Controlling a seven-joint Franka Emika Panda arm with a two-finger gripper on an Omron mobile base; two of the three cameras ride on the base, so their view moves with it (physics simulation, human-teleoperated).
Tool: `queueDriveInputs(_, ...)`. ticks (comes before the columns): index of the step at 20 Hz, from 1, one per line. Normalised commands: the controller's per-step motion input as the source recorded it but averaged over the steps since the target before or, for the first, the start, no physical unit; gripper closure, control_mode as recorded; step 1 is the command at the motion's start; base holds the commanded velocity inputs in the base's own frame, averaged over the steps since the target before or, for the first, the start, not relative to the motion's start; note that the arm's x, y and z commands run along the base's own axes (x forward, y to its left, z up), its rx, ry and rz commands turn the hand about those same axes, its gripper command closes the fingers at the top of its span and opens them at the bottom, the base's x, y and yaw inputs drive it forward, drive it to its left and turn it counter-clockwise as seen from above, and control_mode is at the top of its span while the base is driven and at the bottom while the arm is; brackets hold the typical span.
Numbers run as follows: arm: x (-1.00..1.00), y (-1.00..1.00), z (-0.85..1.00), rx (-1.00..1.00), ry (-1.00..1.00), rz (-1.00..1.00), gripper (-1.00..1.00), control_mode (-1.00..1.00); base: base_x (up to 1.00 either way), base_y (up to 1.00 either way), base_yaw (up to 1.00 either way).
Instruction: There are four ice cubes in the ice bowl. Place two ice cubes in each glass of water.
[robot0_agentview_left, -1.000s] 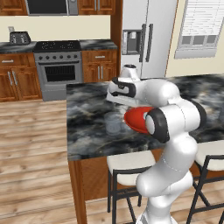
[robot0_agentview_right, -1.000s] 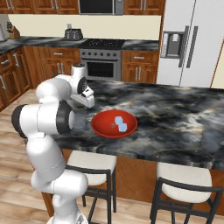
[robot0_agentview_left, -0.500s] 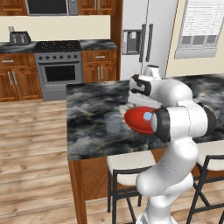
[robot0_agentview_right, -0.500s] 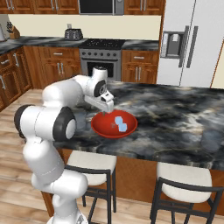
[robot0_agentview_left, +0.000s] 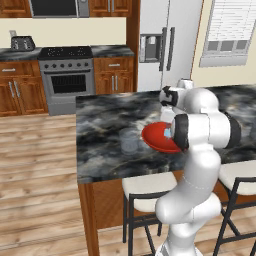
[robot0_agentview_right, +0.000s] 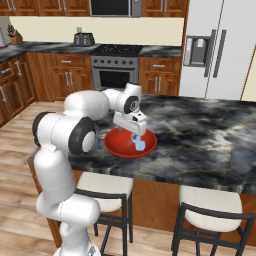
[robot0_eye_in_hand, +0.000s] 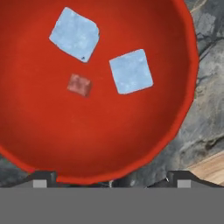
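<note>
Ice lies right under your gripper (robot0_eye_in_hand: 112, 181): two pale blue-white translucent cubes (robot0_eye_in_hand: 75, 33) (robot0_eye_in_hand: 131, 71) at 11 and 1 o'clock in the wide red bowl (robot0_eye_in_hand: 39, 135). Jaws stand wide, holding nothing. Black marble counter (robot0_eye_in_hand: 205, 83) lies bare at 3 o'clock. One clear cylindrical tumbler (robot0_agentview_left: 129, 141) stands near the bowl's left rim.

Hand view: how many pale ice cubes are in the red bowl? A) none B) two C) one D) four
B, two pale cubes lie apart in the bowl, beside a smaller reddish square that I cannot identify.
</note>
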Motion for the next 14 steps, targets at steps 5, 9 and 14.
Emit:
queueDriveInputs(5, 0.45, -0.24, -0.15, 0.00, 0.11, -0.04, -1.00, -1.00, 0.00, 0.00, 0.00)
queueDriveInputs(9, 0.50, -0.14, -0.08, 0.00, 0.06, -0.01, -1.00, -1.00, 0.00, 0.00, 0.00)
queueDriveInputs(14, 0.03, -0.34, -0.12, 0.00, 0.10, 0.00, -1.00, -1.00, 0.00, 0.00, 0.00)
